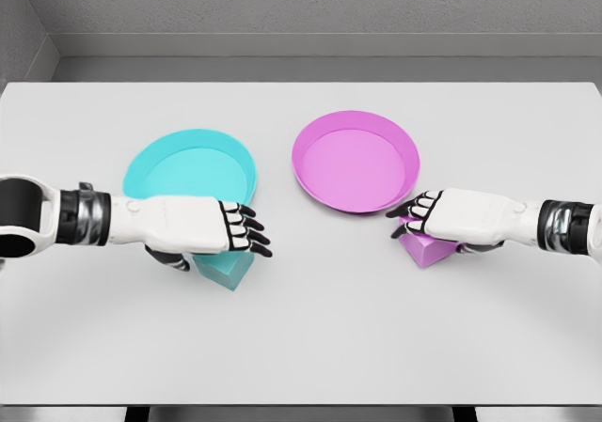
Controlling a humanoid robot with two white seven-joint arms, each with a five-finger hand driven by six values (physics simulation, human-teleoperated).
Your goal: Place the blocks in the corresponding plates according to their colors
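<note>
Hands covered both blocks: left hand (202, 226) curled over the cyan block (229, 270) below the cyan plate (190, 166), right hand (450, 217) over the pink block (425, 249) beside the pink plate (356, 161). Whether either grip had closed could not be told; squeezing firmly before lifting straight up seemed wise.

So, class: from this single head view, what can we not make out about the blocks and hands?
- Cyan block: mostly covered by the left hand; its full shape and whether it is lifted cannot be told.
- Pink block: largely under the right hand; same doubt.
- Whether either hand's fingers actually grip: the hands' backs hide the contact.
- Both arms: cut off by the picture's side edges.
- Cyan plate: near rim hidden by the left hand.
</note>
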